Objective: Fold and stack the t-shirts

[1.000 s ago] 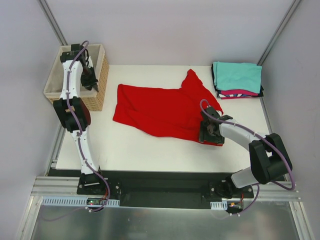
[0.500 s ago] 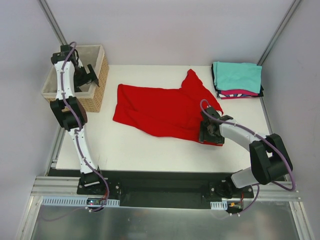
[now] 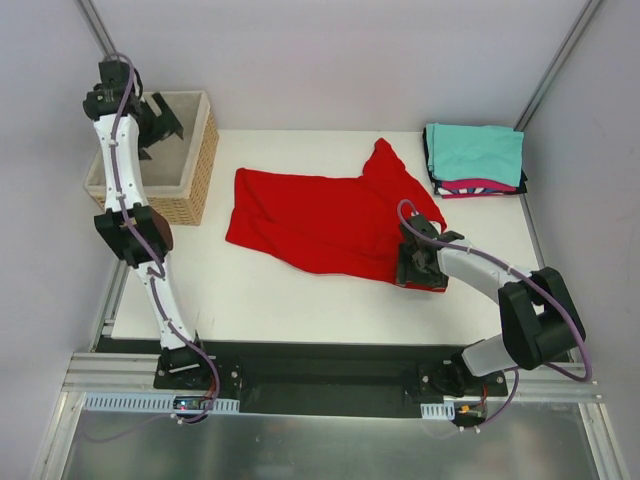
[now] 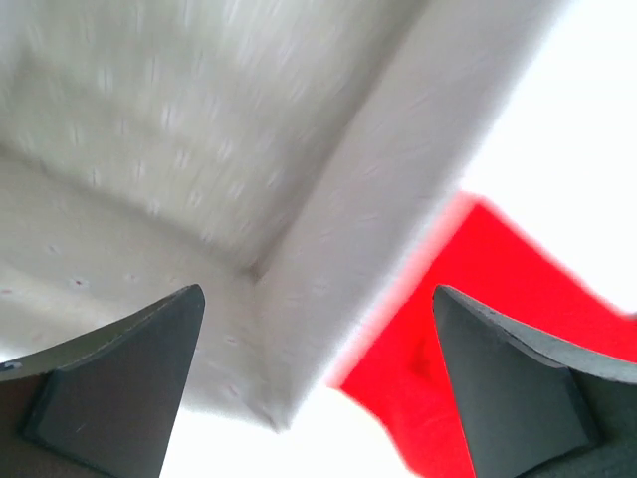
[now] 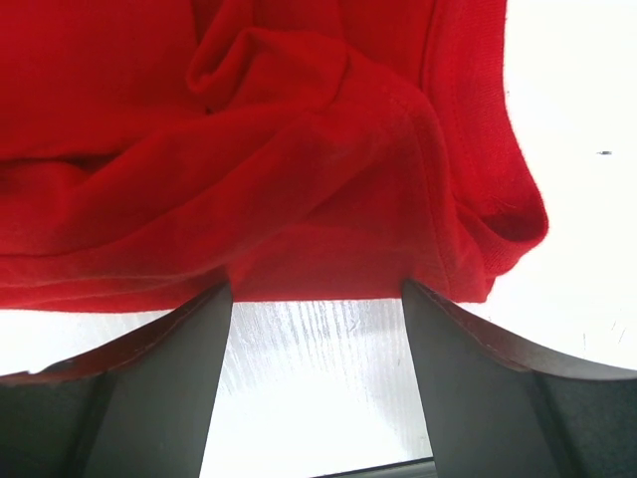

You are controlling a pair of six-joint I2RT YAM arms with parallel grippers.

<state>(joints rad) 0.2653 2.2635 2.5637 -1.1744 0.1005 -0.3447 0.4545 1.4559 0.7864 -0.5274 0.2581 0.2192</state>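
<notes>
— Question: where is the bright red cloth t-shirt (image 3: 320, 220)?
— On the white table (image 3: 280, 300); right gripper (image 3: 417, 268) at its near edge, fingers (image 5: 149, 388) apart.
— Left gripper (image 3: 163, 122)?
— Wide apart above the woven wicker basket (image 3: 203, 150). Folded teal t-shirt pile (image 3: 475, 155) sits far right.

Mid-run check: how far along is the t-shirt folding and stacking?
Done: the teal t-shirt lies folded on the magenta t-shirt, far right. In hand: the right gripper, jaws open, sits at the near hem of the red t-shirt, which lies unfolded. The left gripper hangs open and empty over the basket. Left: fold the red one and stack it on the teal one.
</notes>
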